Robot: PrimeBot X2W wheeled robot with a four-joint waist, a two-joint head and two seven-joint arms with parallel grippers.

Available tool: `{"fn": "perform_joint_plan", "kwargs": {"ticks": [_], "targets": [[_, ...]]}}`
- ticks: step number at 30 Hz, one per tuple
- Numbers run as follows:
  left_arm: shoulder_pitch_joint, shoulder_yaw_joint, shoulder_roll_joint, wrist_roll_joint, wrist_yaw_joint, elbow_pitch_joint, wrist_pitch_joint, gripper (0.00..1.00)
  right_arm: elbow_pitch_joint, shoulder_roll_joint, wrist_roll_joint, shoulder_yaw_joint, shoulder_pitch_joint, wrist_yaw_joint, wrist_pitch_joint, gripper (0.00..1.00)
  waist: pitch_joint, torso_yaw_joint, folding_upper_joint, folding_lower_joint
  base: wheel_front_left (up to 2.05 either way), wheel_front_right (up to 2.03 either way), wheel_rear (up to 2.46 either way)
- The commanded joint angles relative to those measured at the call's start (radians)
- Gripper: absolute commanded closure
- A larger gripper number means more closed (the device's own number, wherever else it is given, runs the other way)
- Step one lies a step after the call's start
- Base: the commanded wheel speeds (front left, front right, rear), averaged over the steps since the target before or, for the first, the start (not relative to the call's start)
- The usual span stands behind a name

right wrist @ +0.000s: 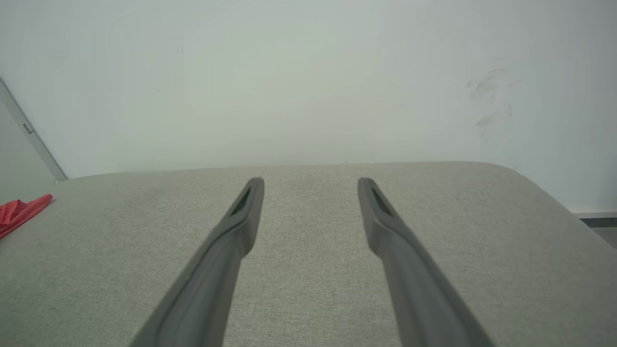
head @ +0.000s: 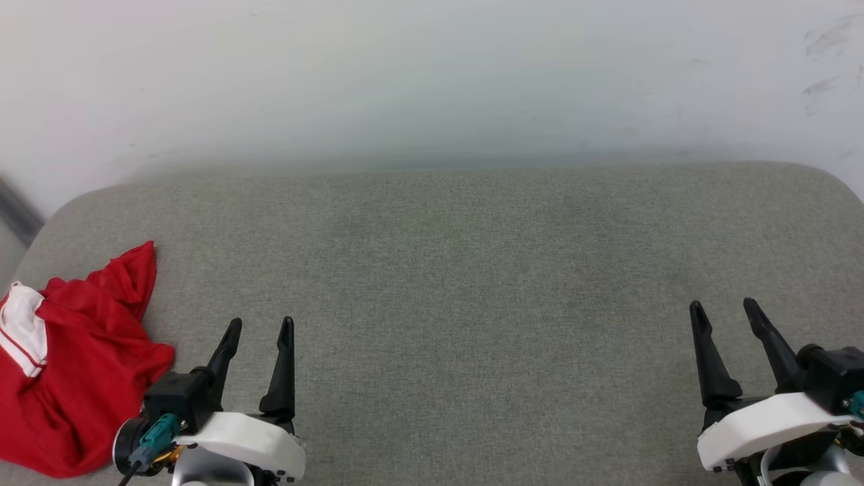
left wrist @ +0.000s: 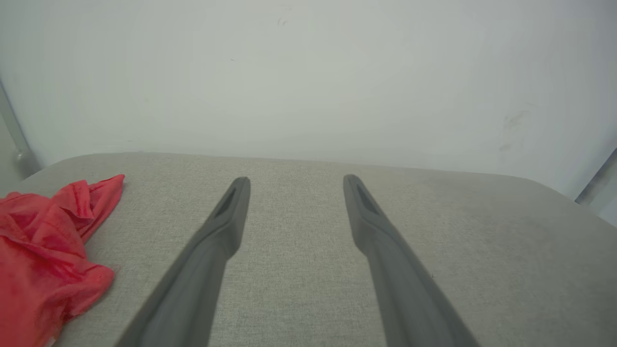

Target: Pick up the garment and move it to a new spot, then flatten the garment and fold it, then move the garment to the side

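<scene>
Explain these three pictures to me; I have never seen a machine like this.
This is a two-armed robot. The top picture comes from its head camera, looking down at a grey cushioned surface against a white wall. Its left gripper and right gripper are the dark two-fingered claws at the bottom; both are open and hold nothing. The other two pictures come from cameras on each wrist, looking along that gripper's own fingers. A crumpled red shirt with a white, red-striped sleeve lies at the surface's left end, beside the left gripper.
</scene>
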Motion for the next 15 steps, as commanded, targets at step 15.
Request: {"fn": "perform_joint_plan", "kwargs": {"ticks": [15], "targets": [[-0.008, 0.004, -0.009, 0.098, 0.002, 0.016, -0.038, 0.00, -0.018, 0.030, -0.116, -0.024, 0.005, 0.001, -0.036, 0.00, -0.002, 0.003, 0.0000, 0.0000, 0.00, 0.00, 0.00]]}}
